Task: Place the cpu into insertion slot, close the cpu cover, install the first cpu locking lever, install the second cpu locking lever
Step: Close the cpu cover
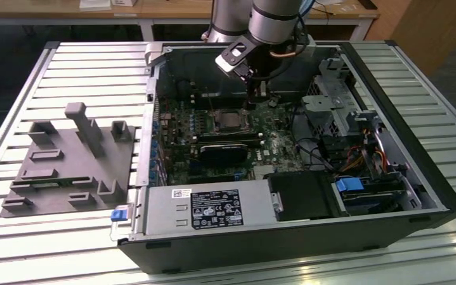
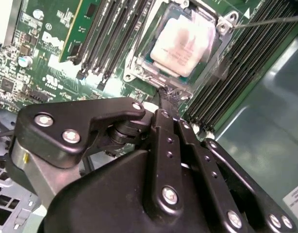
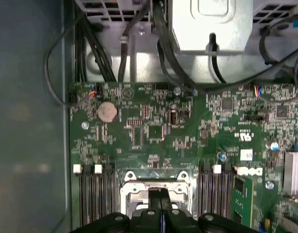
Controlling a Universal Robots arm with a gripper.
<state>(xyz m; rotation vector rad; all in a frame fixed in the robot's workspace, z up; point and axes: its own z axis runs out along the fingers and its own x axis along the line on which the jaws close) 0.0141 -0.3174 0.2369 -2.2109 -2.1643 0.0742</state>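
Inside the computer case [image 1: 291, 246], the insertion slot [image 1: 232, 120] holds the cpu [image 2: 183, 41], the cpu cover [image 2: 149, 77] apparently down around it. The end effector [image 2: 166, 94], drawn together, sits at the slot's edge. Lever locking seems in hand, calling for a steady press.

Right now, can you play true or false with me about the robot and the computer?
The cpu sits in the insertion slot. True.
The gripper hangs high above the computer case. False: its tip is down inside the case, right by the cpu's edge.
A round silver battery sits on the green board. True.
The computer case is closed up. False: it lies open, with the green board showing.
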